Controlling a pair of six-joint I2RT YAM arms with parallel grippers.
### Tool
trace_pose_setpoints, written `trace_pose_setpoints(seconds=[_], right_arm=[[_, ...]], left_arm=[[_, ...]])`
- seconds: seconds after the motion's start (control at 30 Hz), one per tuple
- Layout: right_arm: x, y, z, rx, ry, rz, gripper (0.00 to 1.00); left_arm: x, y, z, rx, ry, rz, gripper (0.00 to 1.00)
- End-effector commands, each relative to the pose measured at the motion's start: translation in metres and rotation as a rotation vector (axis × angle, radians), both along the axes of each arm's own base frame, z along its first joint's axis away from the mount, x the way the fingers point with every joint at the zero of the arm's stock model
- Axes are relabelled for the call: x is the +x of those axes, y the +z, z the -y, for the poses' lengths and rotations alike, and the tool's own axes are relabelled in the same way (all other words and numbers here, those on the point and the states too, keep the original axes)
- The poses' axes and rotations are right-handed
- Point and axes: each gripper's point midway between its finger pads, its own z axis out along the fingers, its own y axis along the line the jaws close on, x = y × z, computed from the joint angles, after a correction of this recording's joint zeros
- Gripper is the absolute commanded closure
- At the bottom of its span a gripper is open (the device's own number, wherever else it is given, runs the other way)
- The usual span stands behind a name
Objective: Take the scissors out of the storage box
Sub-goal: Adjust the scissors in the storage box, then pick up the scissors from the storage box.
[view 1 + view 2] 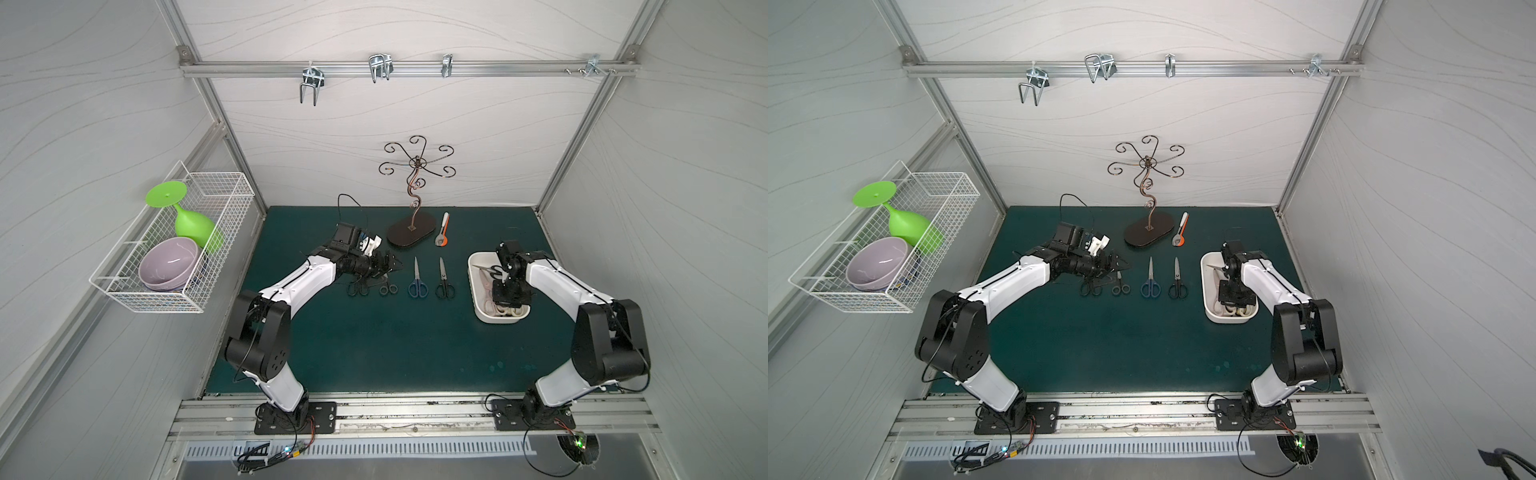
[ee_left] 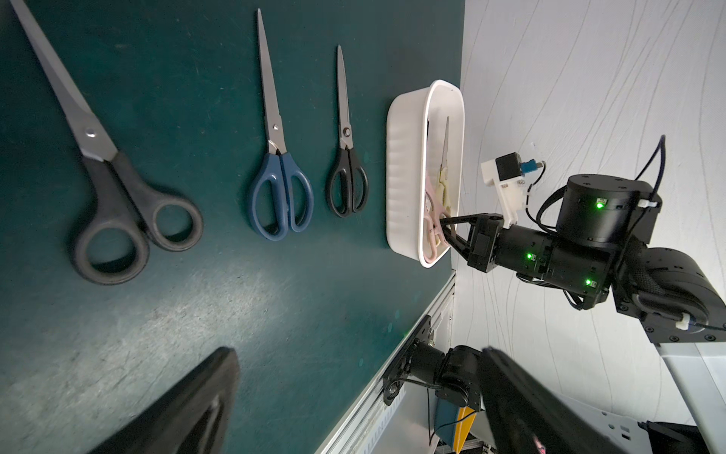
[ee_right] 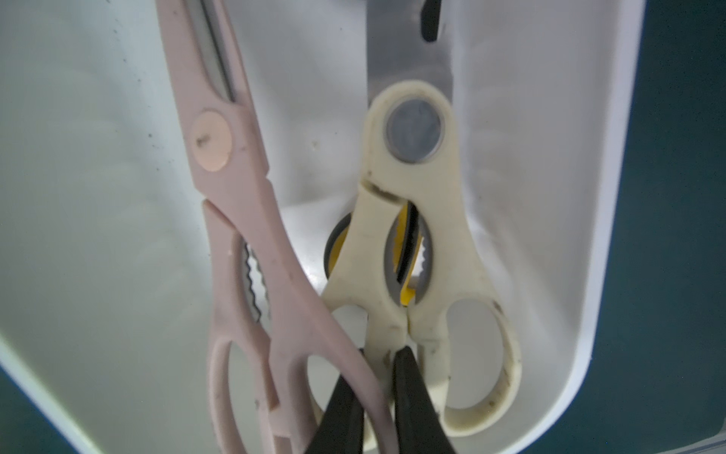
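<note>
My L arm (image 1: pixel 299 282) & R arm (image 1: pixel 557 286) had white shells btwn chunky black joints, thin black cables run along the links, black base plates (image 1: pixel 322 417) w/ screws, plus a white cam mount (image 2: pixel 505 188) & green LEDs (image 2: pixel 600 204) on the R wrist.

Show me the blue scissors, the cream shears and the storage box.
blue scissors (image 1: pixel 416 277): a top view, the pivot.
cream shears (image 3: pixel 451 251): right wrist view, one handle.
storage box (image 2: pixel 404 177): left wrist view, outer wall.
</note>
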Motion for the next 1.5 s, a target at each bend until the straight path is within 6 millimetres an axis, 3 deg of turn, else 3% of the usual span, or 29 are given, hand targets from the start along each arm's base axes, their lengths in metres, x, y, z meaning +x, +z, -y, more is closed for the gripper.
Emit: trace_pose_setpoints(seconds=[0.0, 0.23, 0.53, 0.7, 1.03, 1.27, 1.47], right_arm=[[-0.003, 0.007, -0.001, 0.004, 0.011, -0.008, 1.0], [0.006, -0.008, -0.005, 0.012, 0.014, -0.023, 1.0], [0.012, -0.031, -0.004, -0.009, 0.004, -0.059, 0.92], [0.012, -0.028, -0.003, -0.019, 0.006, -0.055, 0.84], [0.01, -0.021, -0.003, -0.042, 0.021, -0.05, 0.78], [0.011, -0.015, -0.005, -0.06, 0.033, -0.038, 0.79], [0.011, -0.019, -0.005, -0.059, 0.033, -0.044, 0.95]], left_arm=[[0.008, 0.007, 0.005, -0.03, -0.007, 0.027, 0.01], [0.006, 0.008, 0.004, -0.026, -0.006, 0.032, 0.01], [0.003, 0.005, 0.001, -0.021, -0.002, 0.027, 0.01], [0.005, 0.005, 0.0, -0.024, 0.002, 0.025, 0.01], [0.007, 0.005, -0.001, -0.026, 0.007, 0.025, 0.01], [0.007, 0.006, -0.001, -0.028, 0.009, 0.024, 0.01], [0.008, 0.008, -0.001, -0.031, 0.01, 0.028, 0.01]])
